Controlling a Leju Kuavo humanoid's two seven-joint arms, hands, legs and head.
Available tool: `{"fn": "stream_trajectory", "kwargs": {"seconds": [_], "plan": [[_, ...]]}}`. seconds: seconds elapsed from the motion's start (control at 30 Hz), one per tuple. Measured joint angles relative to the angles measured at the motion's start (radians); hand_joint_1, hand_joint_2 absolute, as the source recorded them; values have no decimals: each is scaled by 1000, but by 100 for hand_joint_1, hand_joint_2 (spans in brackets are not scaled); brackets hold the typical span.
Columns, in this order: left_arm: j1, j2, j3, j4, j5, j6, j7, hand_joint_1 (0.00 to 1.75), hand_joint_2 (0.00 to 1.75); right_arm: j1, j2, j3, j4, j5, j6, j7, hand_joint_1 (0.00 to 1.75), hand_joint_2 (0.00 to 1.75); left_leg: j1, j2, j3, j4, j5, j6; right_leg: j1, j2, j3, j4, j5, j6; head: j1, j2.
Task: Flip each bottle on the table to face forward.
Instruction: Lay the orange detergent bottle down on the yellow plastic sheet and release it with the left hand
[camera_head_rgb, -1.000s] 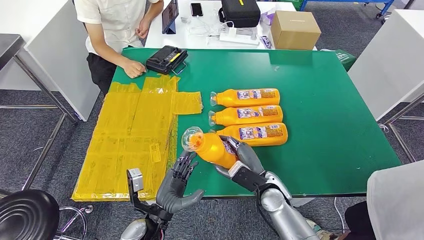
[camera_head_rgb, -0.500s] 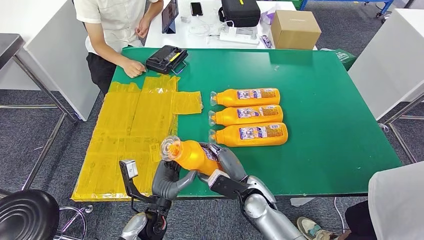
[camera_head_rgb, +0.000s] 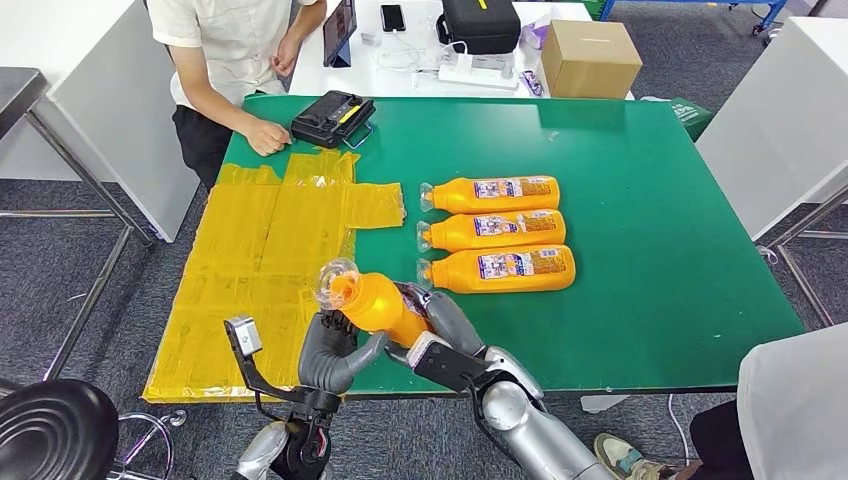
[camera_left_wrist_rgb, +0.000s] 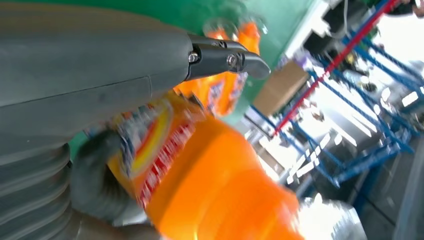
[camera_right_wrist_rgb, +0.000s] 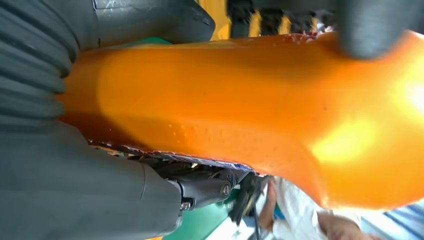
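Orange bottle (camera_head_rgb: 378, 303) held up off the table (camera_head_rgb: 650, 200) at its near edge.
Your right robot hand (camera_head_rgb: 440, 320) grips its body; your left robot hand (camera_head_rgb: 330, 352) is open near its neck end.

Four orange bottles, clear caps, white-and-blue labels.

Three lie on their sides in a row, centre of the head view, on the green table (camera_head_rgb: 650, 200), caps pointing frame-left, labels up. Top bottle (camera_head_rgb: 492, 193), middle bottle (camera_head_rgb: 495, 230), bottom bottle (camera_head_rgb: 500, 268): parallel, just beside one another, bottom one largest in frame.

Fourth bottle (camera_head_rgb: 375, 303) lower centre-left of the head view, off the table surface, tilted with its cap toward upper left, over the table's near edge beside the yellow sheet (camera_head_rgb: 260, 270). Held at its body by the right hand only: left hand (camera_head_rgb: 330, 355) below, right hand (camera_head_rgb: 445, 330) at the base end. Label partly hidden.
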Motion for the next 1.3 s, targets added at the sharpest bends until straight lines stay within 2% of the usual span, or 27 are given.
{"fn": "stream_trajectory", "kwargs": {"seconds": [0.17,0.53,0.83,0.87,0.9,0.97,1.0,1.03,1.3], "plan": [[2,16,-10,-32,-15,-41,-7,0,175,-12,2,4,18,18,-17,31,175,175,0,-1,0,0,1,-1,0,-1,0,0,0,0,0,0],[-5,27,-10,-12,15,-23,67,0,175,-38,20,29,69,78,-58,57,175,175,0,-1,0,0,1,-1,0,-1,-1,1,0,0,0,0],[-7,27,-11,15,14,-21,75,0,175,-46,29,40,96,82,-72,58,175,175,0,-1,0,0,1,-1,0,-1,-1,1,0,0,0,0],[-8,27,-11,17,14,-21,76,9,175,-46,30,40,98,80,-75,56,175,175,0,-1,0,0,1,-1,0,-1,-1,1,0,0,0,0],[-8,27,-11,18,15,-21,78,46,175,-47,31,40,99,80,-80,54,175,175,0,-1,0,0,1,-1,0,-1,-1,1,0,0,0,0],[-10,27,-12,23,24,-23,82,133,175,-47,32,41,102,87,-94,53,175,175,0,-1,0,0,1,-1,0,-1,-1,1,0,0,0,0],[-10,27,-11,25,31,-23,85,168,175,-47,32,41,104,90,-99,53,175,175,0,-1,0,0,1,-1,0,-1,-1,1,0,0,0,0],[-11,27,-11,27,40,-25,86,175,175,-47,33,41,105,93,-103,53,175,175,0,-1,0,0,1,-1,0,-1,-1,1,0,0,0,0],[-11,27,1,31,67,-44,83,175,175,-56,39,42,114,100,-113,53,175,175,0,-1,0,0,1,-1,0,-1,-1,1,0,0,0,0]]}}
